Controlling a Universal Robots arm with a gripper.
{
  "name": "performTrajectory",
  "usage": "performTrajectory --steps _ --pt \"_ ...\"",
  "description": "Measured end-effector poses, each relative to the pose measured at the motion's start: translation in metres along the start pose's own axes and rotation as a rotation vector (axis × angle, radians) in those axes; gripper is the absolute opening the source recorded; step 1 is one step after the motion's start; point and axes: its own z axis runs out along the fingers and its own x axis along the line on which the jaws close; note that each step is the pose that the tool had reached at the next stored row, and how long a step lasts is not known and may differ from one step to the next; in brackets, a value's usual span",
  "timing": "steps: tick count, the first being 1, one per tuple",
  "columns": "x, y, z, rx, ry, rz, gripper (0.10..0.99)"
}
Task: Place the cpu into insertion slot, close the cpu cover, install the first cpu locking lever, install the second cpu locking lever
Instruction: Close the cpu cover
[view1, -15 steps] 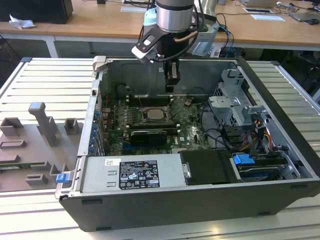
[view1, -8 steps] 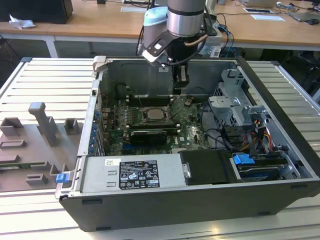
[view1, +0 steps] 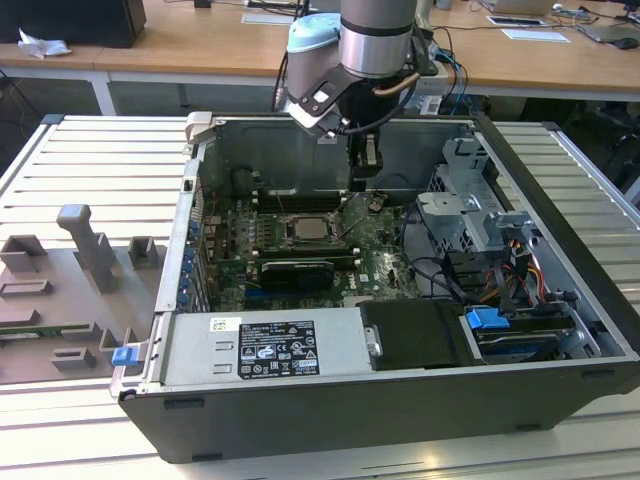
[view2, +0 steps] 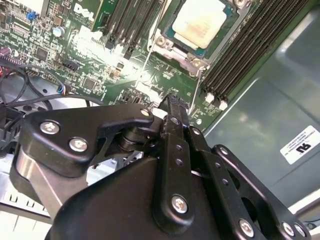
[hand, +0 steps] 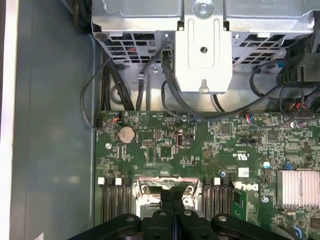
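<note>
So, starting at the exterior view's left: a bunch of grey fixture blocks (view1: 85, 245) sit along that edge of the ribbed metal worktop (view1: 80, 160). The open computer case (view1: 330, 420) lies across the middle of the worktop and runs out toward the right edge.

Inside the case, the power supply (view1: 270, 345) sits against the wall closest to the worktop's near edge. The green board (view1: 370, 265) lies flat behind it.

The cpu (view2: 200, 22) is already sitting in the insertion slot (view1: 288, 222), roughly mid-board. The cpu cover (view2: 186, 54) lies flat around it, and the pale metal face shows through its window. Long black memory slots (view2: 245, 45) run down both sides of the socket. A long black card (view1: 295, 272) sits just on the near side of it.

My pincer (view1: 365, 183) hangs just to the exterior view's right of the socket, on the side toward the case's far wall. It's low over the board. Both wrist views show the fingers (hand: 167, 200) pressed flat together, so it's closed with nothing visible between them. A thin metal lever (view1: 348, 217) slants up from the socket's corner toward my fingertips. Honestly can't tell if I'm touching it.

Further right are the grey metal drive cage (view1: 470, 200) and a tangle of cables. After that comes a blue tab (view1: 487, 320) near the case's right wall.
</note>
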Motion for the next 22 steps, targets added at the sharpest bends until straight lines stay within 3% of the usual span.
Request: performTrajectory --steps 17,22 --pt "-0.0001 0.0088 0.0012 0.0 -0.0006 0.0 0.106" --pt "-0.0002 0.0186 0.008 0.0 -0.0005 -0.001 0.106"
